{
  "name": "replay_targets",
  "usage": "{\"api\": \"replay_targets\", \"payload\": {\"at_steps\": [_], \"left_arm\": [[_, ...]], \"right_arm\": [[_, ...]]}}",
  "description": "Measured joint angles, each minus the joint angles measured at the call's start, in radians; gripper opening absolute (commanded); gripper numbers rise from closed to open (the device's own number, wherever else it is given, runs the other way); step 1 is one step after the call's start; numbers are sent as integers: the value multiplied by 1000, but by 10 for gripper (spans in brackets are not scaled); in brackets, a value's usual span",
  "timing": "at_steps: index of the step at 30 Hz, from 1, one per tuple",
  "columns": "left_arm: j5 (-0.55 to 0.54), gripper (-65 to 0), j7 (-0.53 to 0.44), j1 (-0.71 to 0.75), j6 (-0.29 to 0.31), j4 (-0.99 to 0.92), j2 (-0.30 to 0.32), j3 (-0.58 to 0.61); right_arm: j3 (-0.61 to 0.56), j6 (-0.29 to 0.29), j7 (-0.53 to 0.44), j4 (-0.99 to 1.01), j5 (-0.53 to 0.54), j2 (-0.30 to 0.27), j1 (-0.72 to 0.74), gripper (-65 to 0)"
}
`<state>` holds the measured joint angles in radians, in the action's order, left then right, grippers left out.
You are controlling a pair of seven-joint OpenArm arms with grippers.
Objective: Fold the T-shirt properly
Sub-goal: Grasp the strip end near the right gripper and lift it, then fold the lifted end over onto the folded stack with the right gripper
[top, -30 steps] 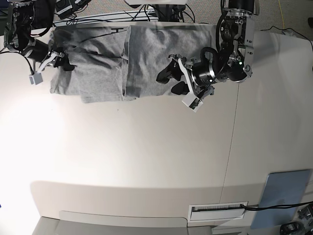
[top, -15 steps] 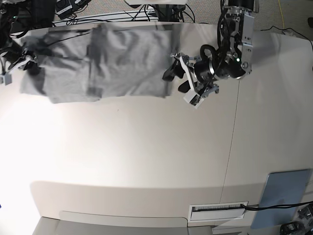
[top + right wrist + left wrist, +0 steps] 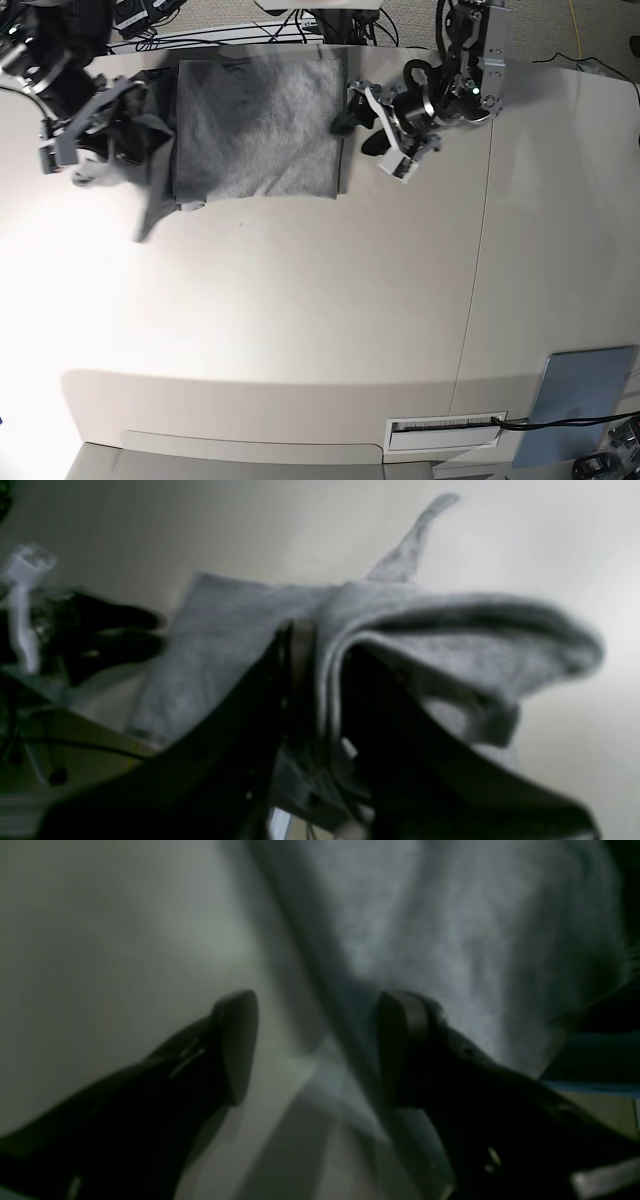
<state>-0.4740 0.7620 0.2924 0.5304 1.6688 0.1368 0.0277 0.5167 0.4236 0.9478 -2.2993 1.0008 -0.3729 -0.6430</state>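
The heather-grey T-shirt (image 3: 255, 125) lies at the table's far edge, its main part flat and roughly square. Its left part is bunched and lifted, with a strip hanging down. My right gripper (image 3: 105, 135) is shut on that bunch. In the right wrist view the fabric (image 3: 450, 630) drapes over and between the fingers of the right gripper (image 3: 325, 680). My left gripper (image 3: 357, 125) stands open at the shirt's right edge. In the left wrist view, the left gripper (image 3: 320, 1040) straddles the blurred edge of the shirt (image 3: 475, 940), one finger over cloth, one over bare table.
A grey-blue flat pad (image 3: 585, 400) lies at the near right corner. A white slot with a label (image 3: 445, 430) sits at the near edge. Cables (image 3: 200, 35) run behind the table's far edge. A seam (image 3: 478, 270) crosses the tabletop.
The shirt has slid left. My right gripper pulled its left part outward, then came back right with it bunched and raised. The left gripper drifted down and left, staying open.
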Motion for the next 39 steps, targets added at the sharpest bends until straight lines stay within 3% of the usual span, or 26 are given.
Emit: {"api": "replay_targets", "payload": {"at_steps": [7,14,22,24,27,29,32,37,39], "left_arm": [[-11,-266,-11,-2,25,-33,-35,0],[-10,-266,-9,-2,26,-34,-37,0],[-10,-266,-8,-2,28,-34,-37,0],[-9,-266,-8,-2,28,-34,-37,0],[-10,-266,-8,-2,28,-34,-37,0],[-10,-266,-8,-2,28,-34,-37,0],[-9,-266,-8,-2,28,-34,-37,0],[-10,-266,-8,-3,28,-34,-37,0],[-9,-266,-4,-5,28,-32,-36,0]], "right_arm": [[-326,-39,-72,-39,-177,26,24,-650],[-692,-233,-148,-38,-489,22,111,-650],[-1018,-342,-189,-38,-768,21,193,-650],[-1061,-344,-190,-38,-797,21,200,-650],[-1106,-340,-190,-37,-799,21,196,-505],[-1121,-336,-210,-38,-795,21,197,-444],[-1121,-335,-227,-38,-795,28,197,-433],[-1119,-334,-252,-38,-796,89,198,-433],[-1120,-333,-253,-38,-839,93,207,-433]]}}
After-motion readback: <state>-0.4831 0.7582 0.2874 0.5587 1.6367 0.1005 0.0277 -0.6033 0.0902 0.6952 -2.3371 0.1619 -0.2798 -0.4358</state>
